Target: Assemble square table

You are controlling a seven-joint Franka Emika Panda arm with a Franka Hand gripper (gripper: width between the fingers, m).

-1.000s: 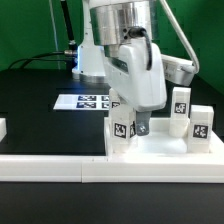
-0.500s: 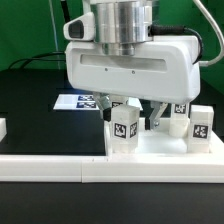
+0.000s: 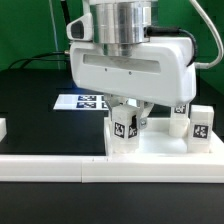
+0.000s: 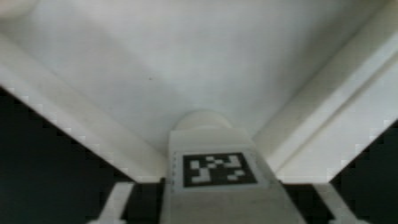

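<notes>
A white table leg (image 3: pixel 124 128) with a black-and-white tag stands upright on the near left part of the white square tabletop (image 3: pixel 160 148). My gripper (image 3: pixel 130 122) hangs straight down over it, one finger on each side, drawn in against the leg. One fingertip (image 3: pixel 147 119) shows on the exterior view's right of the leg; the other is hidden behind it. In the wrist view the tagged leg (image 4: pixel 217 168) fills the space between the two fingers (image 4: pixel 121 200), with the tabletop (image 4: pixel 160 70) beyond. My gripper (image 4: pixel 222 205) is shut on the leg.
Two more tagged legs (image 3: pixel 181 112) (image 3: pixel 201 125) stand on the tabletop's right part in the exterior view. The marker board (image 3: pixel 85 101) lies behind on the black table. A long white border rail (image 3: pixel 60 168) runs along the front. A small white piece (image 3: pixel 3 128) sits at the left edge.
The wrist turned so the hand now faces broadside, and it stayed at the same height over the leg. Its fingers have since drawn inward from wide apart onto the leg.
</notes>
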